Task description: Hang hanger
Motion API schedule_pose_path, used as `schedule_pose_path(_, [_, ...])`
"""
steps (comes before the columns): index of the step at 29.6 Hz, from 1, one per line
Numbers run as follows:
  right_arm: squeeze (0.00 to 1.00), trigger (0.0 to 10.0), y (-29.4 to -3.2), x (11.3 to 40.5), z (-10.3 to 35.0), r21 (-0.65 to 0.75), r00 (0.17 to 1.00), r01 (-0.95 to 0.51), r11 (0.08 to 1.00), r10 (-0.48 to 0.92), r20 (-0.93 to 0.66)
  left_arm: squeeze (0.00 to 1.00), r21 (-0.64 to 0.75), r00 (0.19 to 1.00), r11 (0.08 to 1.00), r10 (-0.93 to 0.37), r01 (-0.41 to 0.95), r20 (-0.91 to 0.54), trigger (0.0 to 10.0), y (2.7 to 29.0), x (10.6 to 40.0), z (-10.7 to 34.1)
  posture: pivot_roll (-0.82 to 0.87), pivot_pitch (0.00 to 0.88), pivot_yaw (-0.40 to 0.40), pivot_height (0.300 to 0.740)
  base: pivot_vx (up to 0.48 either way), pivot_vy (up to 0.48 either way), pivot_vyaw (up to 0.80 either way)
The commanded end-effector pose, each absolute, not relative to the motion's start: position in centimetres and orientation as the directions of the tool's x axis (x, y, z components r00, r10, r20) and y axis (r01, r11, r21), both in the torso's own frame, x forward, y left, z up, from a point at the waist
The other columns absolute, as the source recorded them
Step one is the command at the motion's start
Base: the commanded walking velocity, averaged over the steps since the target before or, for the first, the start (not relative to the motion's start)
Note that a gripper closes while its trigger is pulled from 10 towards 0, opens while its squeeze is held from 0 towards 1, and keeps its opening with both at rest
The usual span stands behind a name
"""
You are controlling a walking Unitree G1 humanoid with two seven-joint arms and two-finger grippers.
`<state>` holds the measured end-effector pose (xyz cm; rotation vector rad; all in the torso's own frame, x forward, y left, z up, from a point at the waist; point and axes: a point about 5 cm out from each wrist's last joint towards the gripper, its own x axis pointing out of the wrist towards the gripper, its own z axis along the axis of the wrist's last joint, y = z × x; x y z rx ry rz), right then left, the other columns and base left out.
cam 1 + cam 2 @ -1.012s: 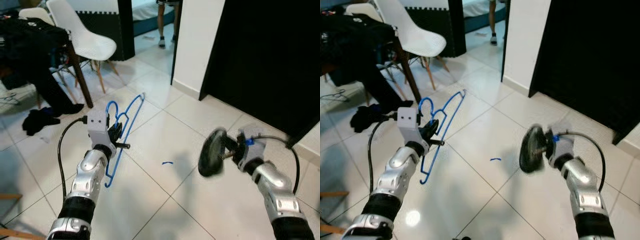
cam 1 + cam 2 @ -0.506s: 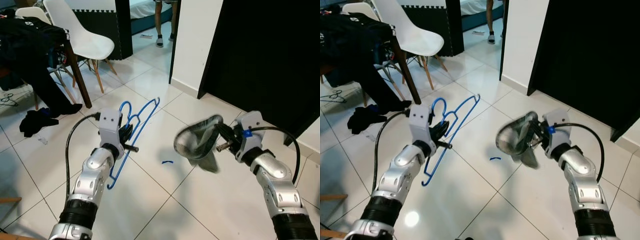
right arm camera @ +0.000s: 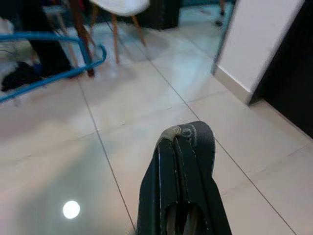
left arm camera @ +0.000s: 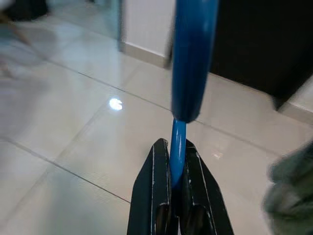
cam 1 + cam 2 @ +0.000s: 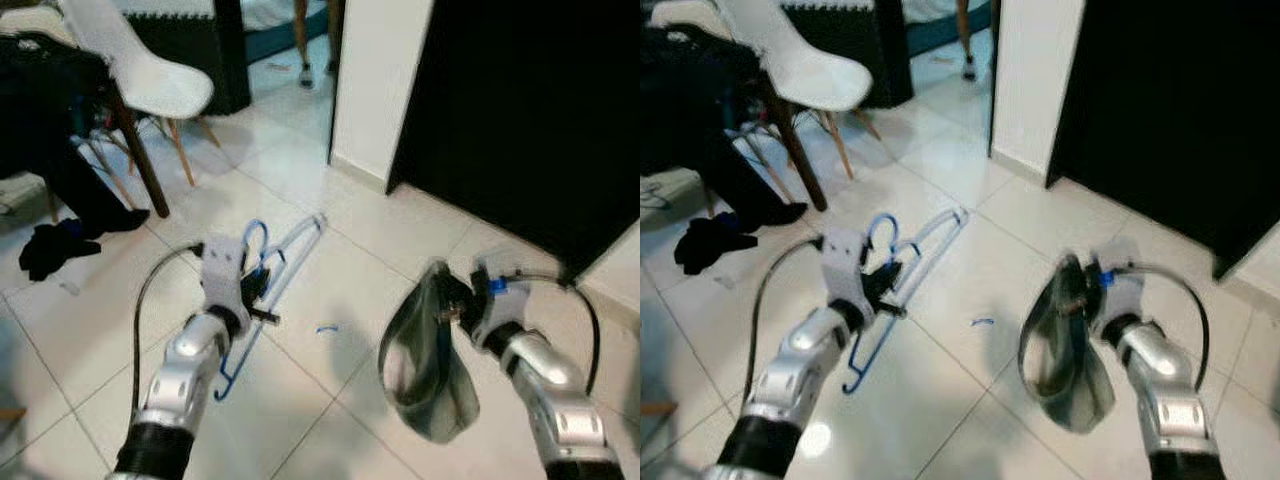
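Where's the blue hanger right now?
The blue hanger is clamped in the left gripper, held above the tiled floor on the robot's left, across from the grey garment hanging from the right gripper.

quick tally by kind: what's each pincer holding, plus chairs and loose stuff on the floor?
Blue hanger, in left pincer: 1
Grey-green garment, in right pincer: 1
White chairs: 2
Dark cloth pile on floor: 1
Small blue scrap on floor: 1
Total: 6
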<state>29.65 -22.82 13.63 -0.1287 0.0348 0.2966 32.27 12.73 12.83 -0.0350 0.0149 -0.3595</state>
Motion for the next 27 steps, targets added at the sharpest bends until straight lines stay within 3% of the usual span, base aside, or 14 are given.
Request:
schedule_pose_path(1, [0.0,10.0,-22.0,29.7,14.4,-0.102,0.947,-0.321,0.942,0.321,-0.012,0.0,-0.047,0.942,0.942,-0.334,0.333,-0.019,10.0,13.4,32.0,12.6,0.06,0.126,-0.016,0.74,0.398,0.0,0.78])
schedule_pose_path(6, [0.0,10.0,-21.9,29.8,14.6,-0.105,0.948,-0.317,0.942,0.319,-0.004,0.0,-0.047,0.942,0.942,-0.335,0.334,-0.016,10.0,13.4,32.0,12.7,0.06,0.126,-0.016,0.74,0.403,0.0,0.49])
schedule_pose_path(27, [0.0,10.0,-21.0,31.3,18.5,-0.106,0.95,-0.273,0.956,0.285,0.126,0.0,0.014,0.919,0.925,-0.379,0.38,0.103,10.0,12.2,32.7,17.2,0.07,0.146,-0.016,0.74,0.41,0.0,0.0])
